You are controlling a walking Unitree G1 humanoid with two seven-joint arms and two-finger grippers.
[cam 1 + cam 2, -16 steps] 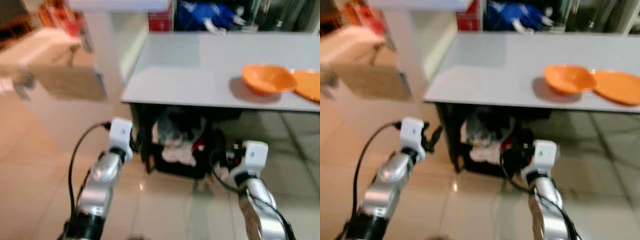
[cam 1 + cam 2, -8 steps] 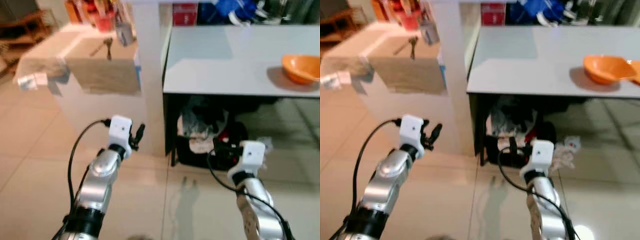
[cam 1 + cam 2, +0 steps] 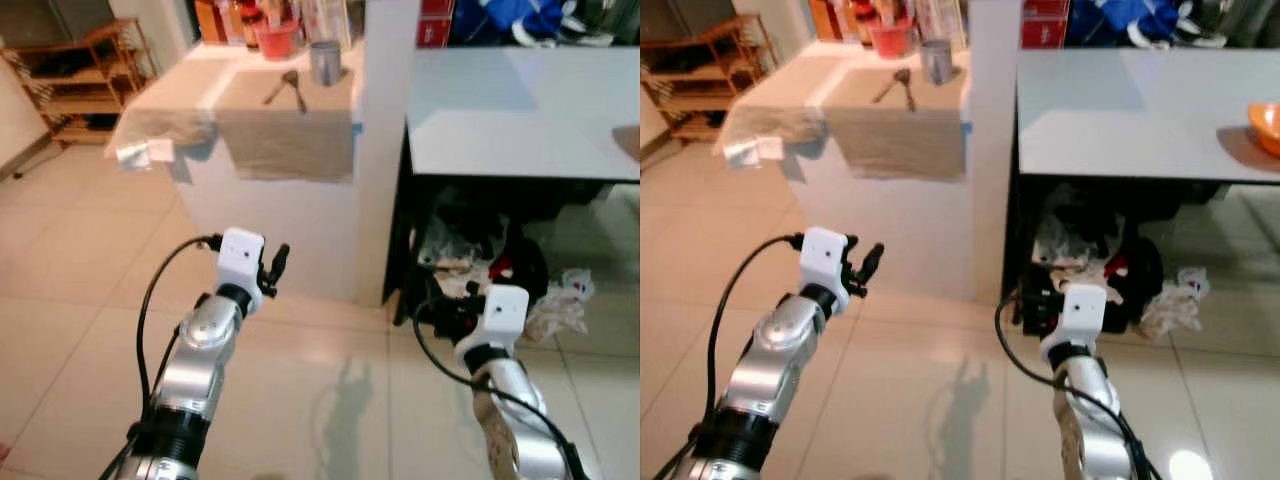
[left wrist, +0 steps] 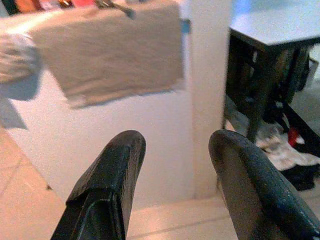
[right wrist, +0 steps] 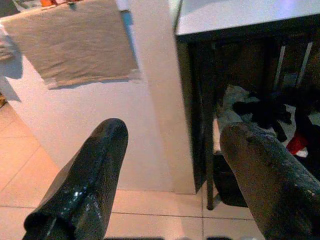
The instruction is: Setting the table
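The grey table (image 3: 520, 130) stands at the right, with an orange bowl (image 3: 1268, 125) at its right end, cut by the picture's edge. To its left a white counter (image 3: 250, 210) carries a beige cloth (image 3: 285, 140), two utensils (image 3: 285, 88) and a metal cup (image 3: 325, 62). My left gripper (image 4: 176, 142) is open and empty, held at about table-top height, facing the counter front. My right gripper (image 5: 175, 135) is also open and empty, facing the counter corner and the dark space under the table.
A white pillar (image 3: 385, 150) separates counter and table. Clothes and bags (image 3: 480, 260) lie heaped under the table. A wooden shelf (image 3: 75, 70) stands far left. Bottles and a red pot (image 3: 272, 40) crowd the counter's back. Tiled floor (image 3: 80, 260) spreads in front.
The camera has swung left: the table and bowl slid to the right and the counter came fully into view. Both arms keep the same pose with open fingers.
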